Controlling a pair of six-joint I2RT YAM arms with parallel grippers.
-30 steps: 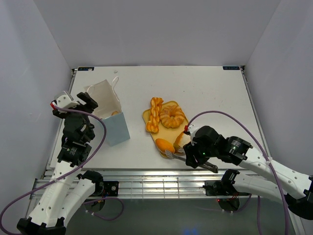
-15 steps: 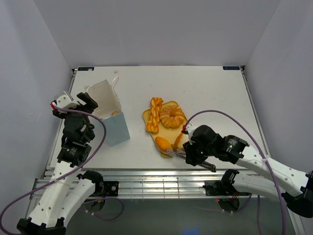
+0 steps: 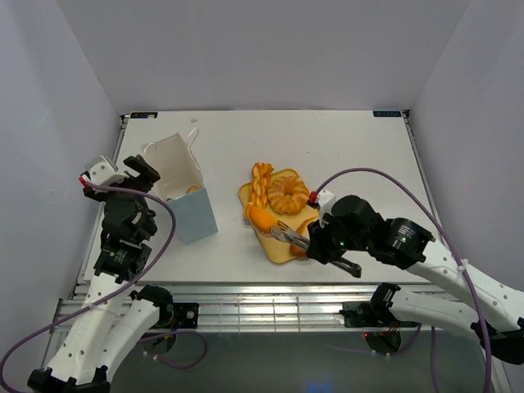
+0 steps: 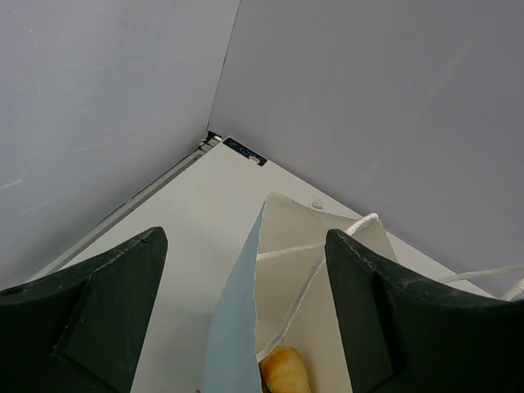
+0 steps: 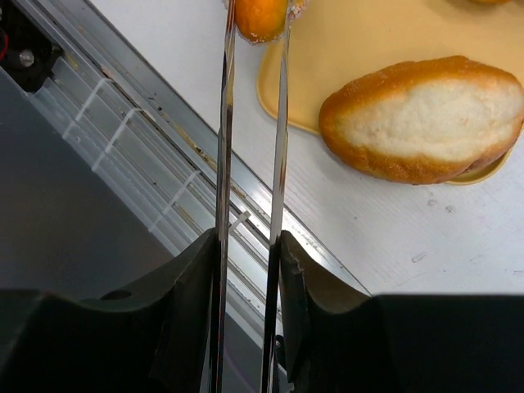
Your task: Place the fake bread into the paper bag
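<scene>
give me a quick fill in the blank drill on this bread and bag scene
The ___ gripper clamps an orange roll.
The ring doughnut lies on the ___ tray.
The left wrist view shows ___ pastry inside the paper bag.
Missing: right; yellow; one.

Cuts off orange roll (image 5: 260, 18) and yellow tray (image 5: 344, 37) at the right wrist view's top edge. Crops paper bag (image 4: 233, 327) and the pastry (image 4: 282, 372) inside it at the left wrist view's bottom edge. Too little shown to tell its kind.
</scene>
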